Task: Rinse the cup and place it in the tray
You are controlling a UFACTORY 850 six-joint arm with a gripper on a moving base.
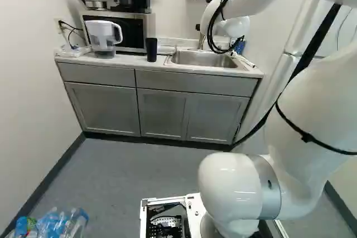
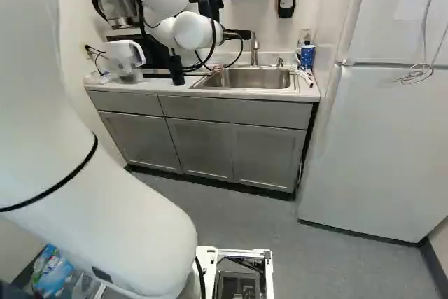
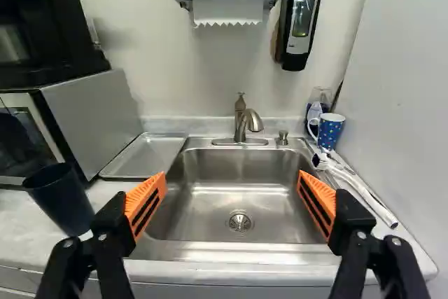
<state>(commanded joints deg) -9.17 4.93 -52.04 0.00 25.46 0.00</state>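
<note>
The pincer (image 3: 232, 190) is spread wide, with nothing between its orange pads (image 3: 145, 202); its opening faces the stainless-steel sink basin (image 3: 210, 222).
Beside the pincer, on its microwave side, the dark tapered cup (image 3: 60, 199) stands upright on the counter (image 3: 231, 272); taking up this cup is judged to be the step in hand, rinsing and placement being still to do.
Shift the pincer sideways over the counter until the cup lies centred between the pads; keep it spread and level on the approach, since an off-centre finger could topple the cup; close squarely on the wall, below the rim, leaving the mouth free for water; use moderate force, as the taper may let the cup slip.
Beyond the cup and ahead of the pincer, the shallow metal tray (image 3: 143, 155) lies flat between the microwave (image 3: 101, 117) and the basin; lift clear of its edge before carrying the cup to the faucet (image 3: 250, 122); keep clear of the plastic water pitcher (image 1: 102, 36), which stands on the cup's side away from the basin.
</note>
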